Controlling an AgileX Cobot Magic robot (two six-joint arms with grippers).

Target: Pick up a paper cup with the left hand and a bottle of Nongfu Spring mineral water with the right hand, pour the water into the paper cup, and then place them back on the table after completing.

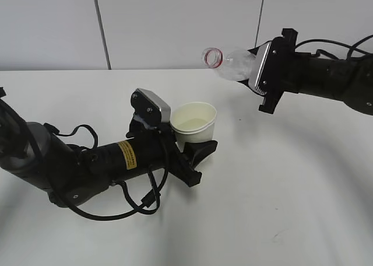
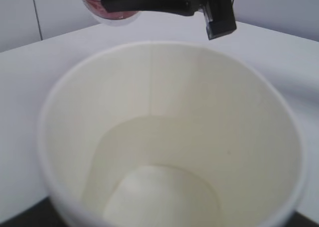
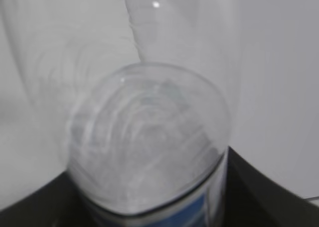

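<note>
My left hand (image 1: 195, 152), the black arm with the yellow sticker, is shut on a cream paper cup (image 1: 194, 122) and holds it upright just above the white table (image 1: 280, 196). Water (image 2: 149, 187) lies in the cup's bottom, seen in the left wrist view. My right hand (image 1: 265, 73) is shut on a clear bottle (image 1: 233, 65) with a red neck ring, held tilted with its open mouth pointing left, high above and right of the cup. The bottle's shoulder (image 3: 149, 137) fills the right wrist view, and its mouth (image 2: 112, 10) shows at the top of the left wrist view.
A grey panelled wall (image 1: 175, 21) runs behind the table's far edge. Loose black cables (image 1: 140, 199) hang under the left arm onto the tabletop. Nothing else stands on the table.
</note>
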